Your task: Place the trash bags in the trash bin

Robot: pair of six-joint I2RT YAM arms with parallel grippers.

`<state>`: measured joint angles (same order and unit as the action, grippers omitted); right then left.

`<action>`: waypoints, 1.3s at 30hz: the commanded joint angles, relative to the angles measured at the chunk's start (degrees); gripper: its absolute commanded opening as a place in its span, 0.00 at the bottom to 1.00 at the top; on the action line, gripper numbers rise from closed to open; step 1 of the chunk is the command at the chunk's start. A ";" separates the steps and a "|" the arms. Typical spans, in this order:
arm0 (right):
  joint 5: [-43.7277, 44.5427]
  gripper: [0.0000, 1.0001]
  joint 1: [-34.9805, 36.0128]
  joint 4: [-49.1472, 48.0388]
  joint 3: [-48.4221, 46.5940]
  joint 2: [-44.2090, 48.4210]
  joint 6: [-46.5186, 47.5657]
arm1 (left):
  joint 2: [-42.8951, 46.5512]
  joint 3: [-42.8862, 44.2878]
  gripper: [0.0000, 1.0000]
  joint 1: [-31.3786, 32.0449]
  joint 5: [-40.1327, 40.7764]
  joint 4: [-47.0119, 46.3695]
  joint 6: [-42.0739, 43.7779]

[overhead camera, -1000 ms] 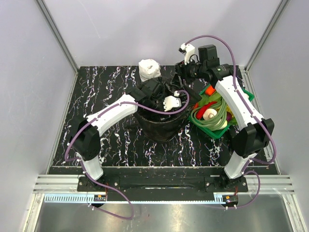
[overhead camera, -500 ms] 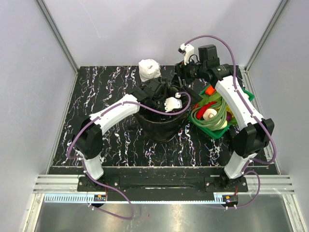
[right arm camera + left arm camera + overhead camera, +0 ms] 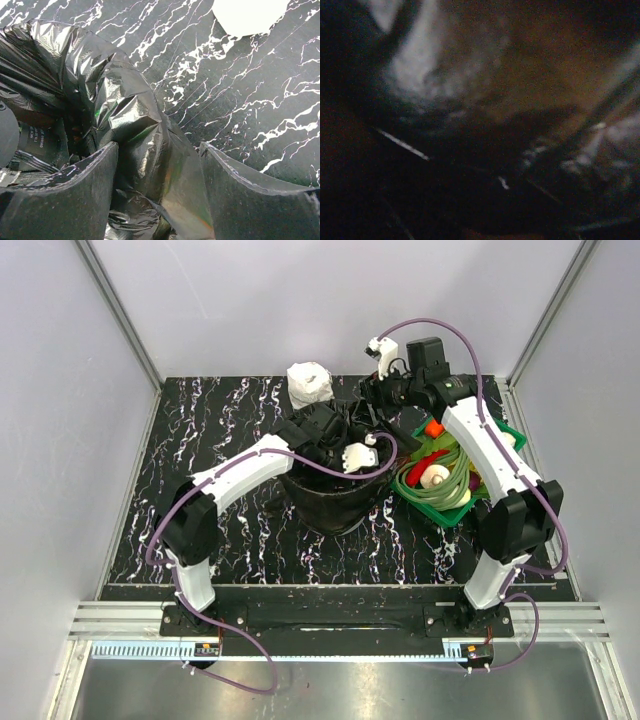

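The trash bin (image 3: 333, 508) stands mid-counter, its wall wrapped dark by the black trash bag (image 3: 135, 125), which lines the inside and folds out over the rim. The left gripper (image 3: 343, 462) is plunged into the bin's mouth from the near-left. Its own camera shows only dark blur, so I cannot tell how its jaws stand or whether they hold film.

At the bin's far rim, the right gripper (image 3: 159, 150) has its jaws spread wide, a raised ridge of glossy film between them but not pinched. The step looks like seating the bag. To do it well, the right jaws should close on that ridge, not on loose air, and draw it evenly over the rim while the left presses film down inside without dragging the bin.

Just right of the bin, the green basket (image 3: 505, 435) of vegetables crowds the right arm's elbow. Beyond the bin, slightly to the left, a white roll (image 3: 308, 383) lies on the counter (image 3: 220, 420), clear of both arms.
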<state>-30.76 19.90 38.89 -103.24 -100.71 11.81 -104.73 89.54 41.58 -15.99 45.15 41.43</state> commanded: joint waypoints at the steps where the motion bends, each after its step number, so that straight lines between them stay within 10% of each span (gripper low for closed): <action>1: 0.36 0.72 -0.13 -0.66 -0.29 -0.63 1.37 | -1.00 2.13 0.76 0.25 -0.01 -1.20 1.20; 39: 5.01 0.78 2.16 -0.40 -0.21 -1.77 4.18 | -6.10 -0.59 0.76 0.87 2.89 -2.69 3.04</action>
<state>-27.42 21.15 38.87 -102.94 -101.95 14.59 -110.02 89.43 42.02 -14.44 43.59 43.68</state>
